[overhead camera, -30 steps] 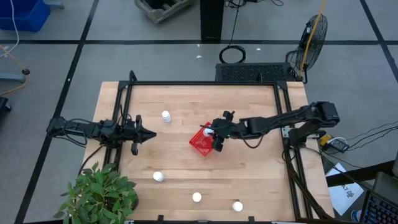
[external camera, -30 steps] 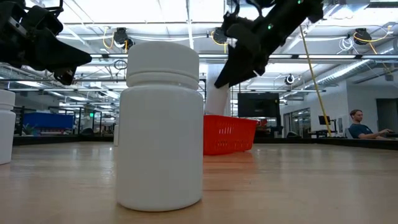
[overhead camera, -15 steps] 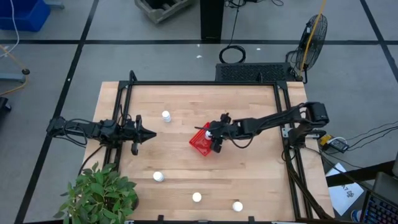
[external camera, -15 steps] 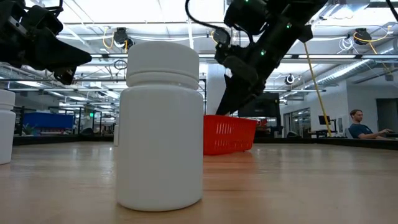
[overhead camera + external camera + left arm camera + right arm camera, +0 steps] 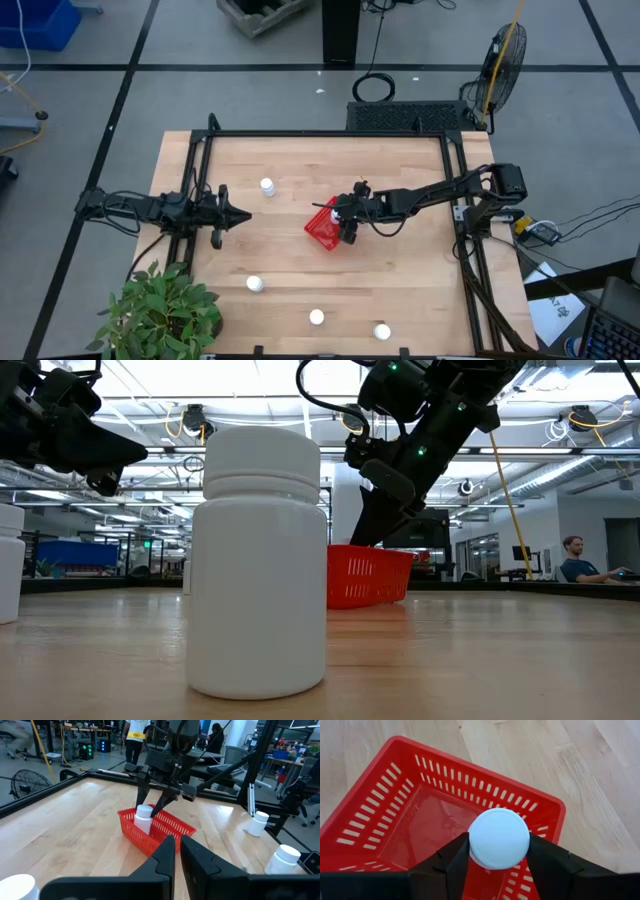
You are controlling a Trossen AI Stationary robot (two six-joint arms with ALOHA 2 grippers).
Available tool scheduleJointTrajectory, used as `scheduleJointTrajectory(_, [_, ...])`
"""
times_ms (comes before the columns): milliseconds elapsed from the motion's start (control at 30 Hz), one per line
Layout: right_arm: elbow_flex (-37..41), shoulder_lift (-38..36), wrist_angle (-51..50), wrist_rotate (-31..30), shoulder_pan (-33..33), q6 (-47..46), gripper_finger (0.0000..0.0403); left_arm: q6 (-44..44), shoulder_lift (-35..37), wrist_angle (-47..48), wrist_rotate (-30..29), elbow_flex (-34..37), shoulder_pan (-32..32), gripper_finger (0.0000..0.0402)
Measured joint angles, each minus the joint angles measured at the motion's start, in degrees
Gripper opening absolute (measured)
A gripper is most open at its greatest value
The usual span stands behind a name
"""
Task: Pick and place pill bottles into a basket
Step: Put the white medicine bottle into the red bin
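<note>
Right gripper (image 5: 343,216) lowered, releasing pill bottle (image 5: 499,839) inside basket (image 5: 322,227), left gripper (image 5: 236,216) narrow, unmoved

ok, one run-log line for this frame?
right pincer: opening around pill bottle, over red basket | left pincer: idle, left table edge | loose bottles: four

A light butcher-block wooden table (image 5: 390,270) stood on a grey concrete floor (image 5: 90,120) striped with dark lines, beside a leafy green potted plant (image 5: 160,310) and a black-caged floor fan (image 5: 500,55).
</note>
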State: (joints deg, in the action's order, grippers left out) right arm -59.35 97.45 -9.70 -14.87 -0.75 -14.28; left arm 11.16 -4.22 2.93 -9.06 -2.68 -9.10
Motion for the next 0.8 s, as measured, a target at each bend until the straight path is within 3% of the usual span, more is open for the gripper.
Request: scheduleJointTrajectory(800, [0.1, -2.6, 2.6, 0.0, -0.6, 6.6, 0.0256, 0.0, 0.0, 0.0, 0.0, 0.0, 0.0, 0.0033])
